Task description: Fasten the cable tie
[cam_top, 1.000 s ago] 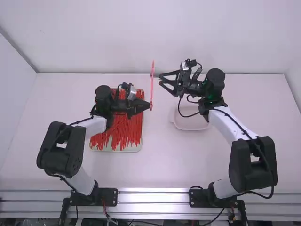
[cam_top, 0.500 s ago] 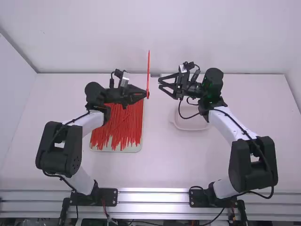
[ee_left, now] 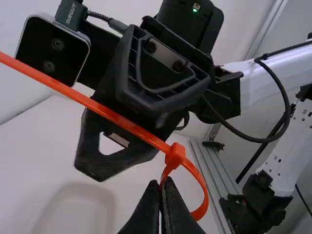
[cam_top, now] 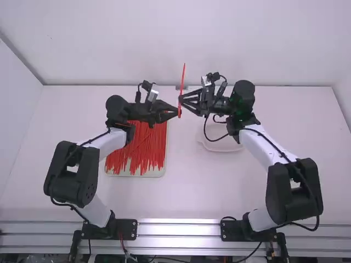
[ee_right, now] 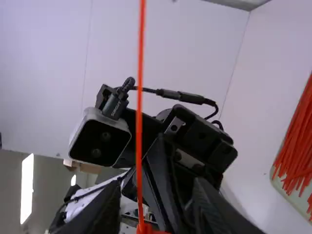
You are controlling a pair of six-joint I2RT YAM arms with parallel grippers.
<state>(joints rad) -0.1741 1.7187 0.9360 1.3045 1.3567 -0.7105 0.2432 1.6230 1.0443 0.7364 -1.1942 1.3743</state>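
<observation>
Figure. We see a robotics laboratory cell: a white table [cam_top: 49, 115] enclosed by plain white walls [cam_top: 109, 38], the left arm [cam_top: 71, 175] and right arm [cam_top: 290, 186] bolted to an aluminium rail [cam_top: 175, 226] along its near edge.

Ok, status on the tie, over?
Left pincer shut on the cable tie at its loop. Right pincer open, straddling the tail. Tail through the head, loop slack. Spare ties on the tray below, apart.

High view above-behind, close wrist views face-to-face, sharing cable tie [ee_left: 174, 154]
</observation>
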